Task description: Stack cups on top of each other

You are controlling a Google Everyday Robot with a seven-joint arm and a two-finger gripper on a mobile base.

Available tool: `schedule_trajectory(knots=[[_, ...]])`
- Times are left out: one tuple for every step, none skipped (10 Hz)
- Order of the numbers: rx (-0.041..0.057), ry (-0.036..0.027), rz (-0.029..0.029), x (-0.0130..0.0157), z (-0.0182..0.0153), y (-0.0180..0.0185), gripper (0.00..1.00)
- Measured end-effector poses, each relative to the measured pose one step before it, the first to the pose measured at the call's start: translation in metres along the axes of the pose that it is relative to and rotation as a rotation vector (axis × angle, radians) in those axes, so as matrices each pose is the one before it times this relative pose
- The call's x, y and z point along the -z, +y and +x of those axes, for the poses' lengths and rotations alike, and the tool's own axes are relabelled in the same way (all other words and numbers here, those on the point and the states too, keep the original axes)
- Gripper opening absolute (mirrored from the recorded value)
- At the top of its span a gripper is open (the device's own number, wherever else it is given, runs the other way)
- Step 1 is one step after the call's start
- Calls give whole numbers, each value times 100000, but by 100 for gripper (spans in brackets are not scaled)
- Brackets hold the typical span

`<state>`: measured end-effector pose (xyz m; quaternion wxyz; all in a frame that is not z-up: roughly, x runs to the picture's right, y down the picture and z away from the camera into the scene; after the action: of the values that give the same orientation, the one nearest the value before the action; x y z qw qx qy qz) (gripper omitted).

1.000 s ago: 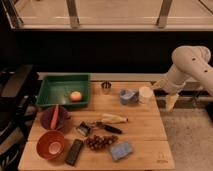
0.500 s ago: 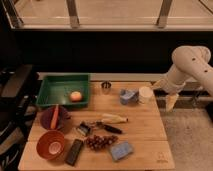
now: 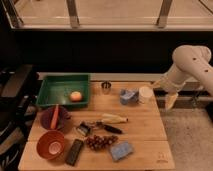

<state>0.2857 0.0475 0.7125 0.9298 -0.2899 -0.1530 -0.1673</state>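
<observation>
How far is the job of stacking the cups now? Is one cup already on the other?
No, nothing looks done: the plain cream-white tumbler-like cup stands near the right edge of the wooden table, and the smaller shiny steel cup stands apart, beside the green tray. Nothing is in hand: the gripper hangs past that edge, near the cream cup, with neither cup in it. Left: lift one cup onto the other.

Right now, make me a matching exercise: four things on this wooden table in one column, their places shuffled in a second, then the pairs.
1. small shiny steel cup
2. plain cream-white tumbler-like cup
3. round orange bowl
4. flat blue sponge

A. the wooden table, front left corner
B. just right of the green plastic tray
C. front edge, right of the dark grapes
D. nearest the tan gripper, hanging off the right edge

Pairs: 1-B, 2-D, 3-A, 4-C
</observation>
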Motion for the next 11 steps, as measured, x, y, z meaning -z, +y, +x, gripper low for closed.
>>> schedule_trajectory(knots=[[1789, -1099, 1855, -583, -695, -709, 78], [2591, -1326, 3868, -1313, -1248, -1408, 78], [704, -89, 3292, -1136, -446, -799, 78], [305, 920, 2312, -827, 32, -519, 78], [574, 887, 1545, -738, 151, -520, 78], [777, 1331, 1980, -1378, 408, -685, 78], [151, 1514, 291, -773, 464, -168, 78], [198, 1037, 119, -650, 251, -243, 78], [69, 1607, 14, -761, 371, -508, 78], [-1630, 2495, -29, -614, 1206, -558, 78], [-1756, 1305, -155, -420, 1035, -136, 78]])
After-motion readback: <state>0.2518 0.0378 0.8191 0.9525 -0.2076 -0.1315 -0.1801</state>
